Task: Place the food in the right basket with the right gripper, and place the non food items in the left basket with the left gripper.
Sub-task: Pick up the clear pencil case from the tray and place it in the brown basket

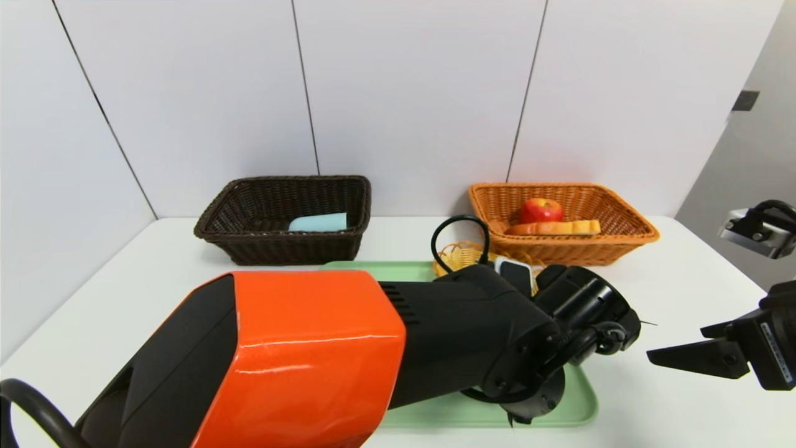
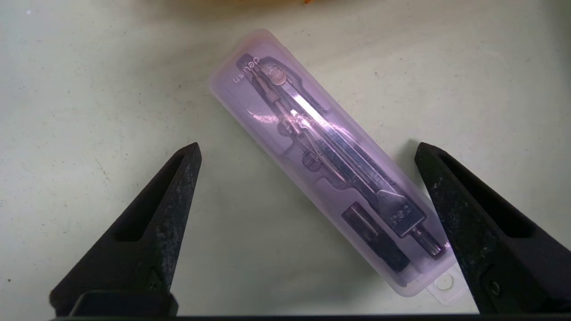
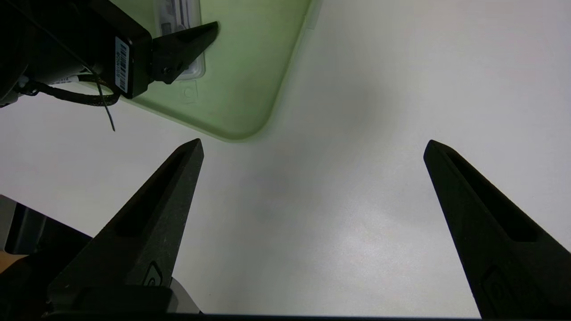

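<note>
Overhead, an apple (image 1: 541, 210) and bread (image 1: 553, 228) already lie in the orange right basket (image 1: 628, 239), and a pale blue item (image 1: 318, 222) in the dark left basket (image 1: 249, 239). Up close, the left gripper (image 2: 308, 154) hangs spread wide over a purple compass case (image 2: 330, 165) on the green tray (image 3: 250, 89), not yet grasping it. Meanwhile, the right gripper (image 3: 312, 149) hovers open and empty above bare table (image 3: 357, 223). Sorting looks nearly finished.

White-panelled lab tabletop (image 1: 653, 274)
</note>
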Robot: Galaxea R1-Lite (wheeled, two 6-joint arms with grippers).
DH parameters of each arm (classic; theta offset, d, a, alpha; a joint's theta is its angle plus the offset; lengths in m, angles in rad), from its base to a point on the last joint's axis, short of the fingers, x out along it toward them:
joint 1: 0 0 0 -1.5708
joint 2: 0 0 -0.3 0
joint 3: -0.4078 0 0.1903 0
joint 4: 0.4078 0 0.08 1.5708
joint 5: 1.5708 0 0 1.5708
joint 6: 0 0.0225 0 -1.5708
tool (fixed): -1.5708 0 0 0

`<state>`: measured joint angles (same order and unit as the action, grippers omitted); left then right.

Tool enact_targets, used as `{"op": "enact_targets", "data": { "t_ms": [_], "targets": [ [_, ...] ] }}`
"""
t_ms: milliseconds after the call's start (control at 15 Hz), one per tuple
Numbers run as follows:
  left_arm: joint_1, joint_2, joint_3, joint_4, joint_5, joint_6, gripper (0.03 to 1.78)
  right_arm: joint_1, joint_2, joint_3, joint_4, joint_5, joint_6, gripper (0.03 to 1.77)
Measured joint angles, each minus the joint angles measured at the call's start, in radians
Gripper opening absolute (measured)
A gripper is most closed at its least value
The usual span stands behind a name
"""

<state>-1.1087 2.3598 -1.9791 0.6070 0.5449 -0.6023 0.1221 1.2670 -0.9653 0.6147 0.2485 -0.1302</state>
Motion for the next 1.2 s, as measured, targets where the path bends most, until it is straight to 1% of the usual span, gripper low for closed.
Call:
{"op": "enact_targets", "data": {
  "t_ms": [267,333,467,600,733,800,1200],
  "targets": [
    [0.001,0.001,0.0,0.001,-0.001,0.0,1.68,0.0,-0.001,-0.001,-0.002,-0.002,0.0,1.7],
    [0.001,0.001,0.0,0.002,-0.002,0.0,1.47,0.0,-0.001,-0.001,-0.008,-0.002,0.0,1.7],
    [0.001,0.0,0.0,0.003,-0.002,-0.001,1.18,0.0,-0.001,-0.001,-0.009,-0.002,0.0,1.7],
    [0.002,0.0,0.0,0.004,-0.001,-0.001,0.94,0.0,-0.001,-0.001,-0.009,-0.002,0.0,1.7],
    [0.001,0.0,0.0,0.004,-0.001,-0.001,0.75,0.0,-0.001,-0.001,-0.009,-0.002,0.001,1.7],
    [0.001,0.0,0.0,0.004,-0.001,-0.002,0.55,0.0,-0.002,-0.001,-0.009,-0.002,0.001,1.7],
    [0.014,-0.005,0.0,0.016,0.001,-0.006,0.55,0.0,-0.005,-0.001,-0.01,-0.001,0.0,1.7]
  ]
}}
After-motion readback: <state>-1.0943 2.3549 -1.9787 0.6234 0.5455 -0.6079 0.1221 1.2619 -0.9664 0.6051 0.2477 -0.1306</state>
